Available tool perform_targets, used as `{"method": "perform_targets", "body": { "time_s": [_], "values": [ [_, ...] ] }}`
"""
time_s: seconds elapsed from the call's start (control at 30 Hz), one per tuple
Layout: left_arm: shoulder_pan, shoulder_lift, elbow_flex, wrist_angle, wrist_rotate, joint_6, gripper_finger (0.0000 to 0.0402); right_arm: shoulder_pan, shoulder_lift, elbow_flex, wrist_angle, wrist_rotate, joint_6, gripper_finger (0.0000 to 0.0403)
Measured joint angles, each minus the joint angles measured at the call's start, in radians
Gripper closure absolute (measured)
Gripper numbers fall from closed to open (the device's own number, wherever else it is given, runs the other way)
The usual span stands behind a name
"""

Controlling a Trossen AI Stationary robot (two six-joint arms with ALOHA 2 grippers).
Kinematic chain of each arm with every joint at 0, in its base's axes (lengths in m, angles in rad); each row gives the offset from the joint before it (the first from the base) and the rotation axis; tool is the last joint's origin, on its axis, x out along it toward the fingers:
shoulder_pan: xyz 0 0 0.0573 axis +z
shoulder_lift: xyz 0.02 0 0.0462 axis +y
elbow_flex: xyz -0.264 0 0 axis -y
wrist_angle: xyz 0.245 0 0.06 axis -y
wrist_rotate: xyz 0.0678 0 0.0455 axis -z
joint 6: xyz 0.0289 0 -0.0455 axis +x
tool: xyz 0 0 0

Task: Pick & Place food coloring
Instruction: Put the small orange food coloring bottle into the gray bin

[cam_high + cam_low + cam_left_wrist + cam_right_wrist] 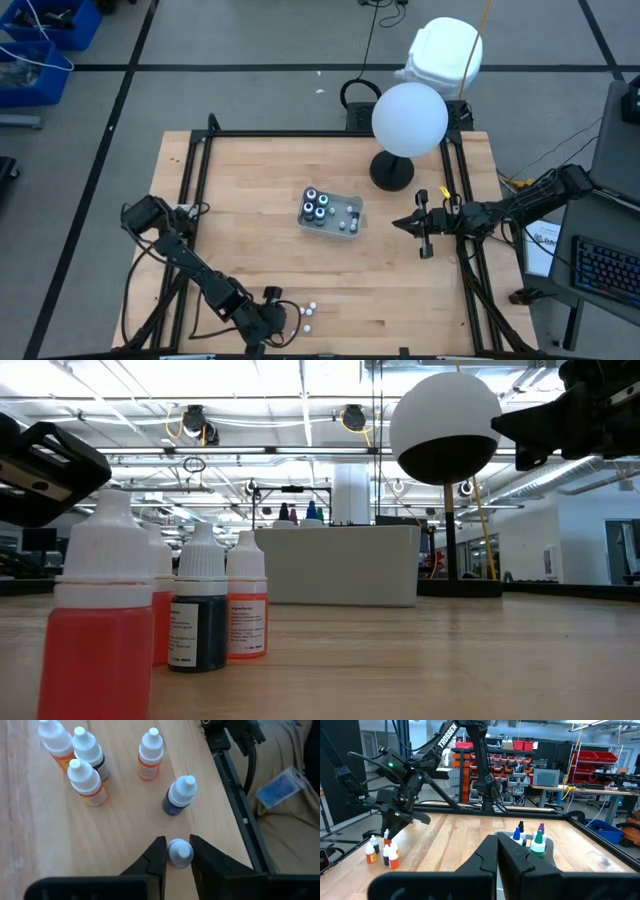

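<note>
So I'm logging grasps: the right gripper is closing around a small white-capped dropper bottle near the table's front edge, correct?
Not quite: it is the left gripper around that white-capped dropper bottle, as the left wrist view shows. The right gripper waits shut at the table's right side.

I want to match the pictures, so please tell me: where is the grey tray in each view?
High view: the grey tray lies at the table's centre.
Low view: the pale box at mid-picture.
Left wrist view: not in it.
Right wrist view: lower centre, under the dark bottles.
Shared landmark: the dropper bottles, seen in every view.
</note>
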Motion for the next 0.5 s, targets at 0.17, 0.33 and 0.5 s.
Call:
{"method": "perform_targets", "body": {
  "time_s": [0.17,0.33,0.5],
  "values": [
    [0.008,-0.063,-0.002,-0.154,-0.024,0.088,0.0336,0.000,0.000,0.000,0.000,0.000,0.000,0.0403],
    [0.013,-0.251,-0.003,-0.237,-0.112,0.290,0.0331,0.000,0.000,0.000,0.000,0.000,0.000,0.0403],
    [0.018,-0.508,-0.002,-0.329,-0.202,0.433,0.0329,0.000,0.000,0.000,0.000,0.000,0.000,0.0403]
  ]
}}
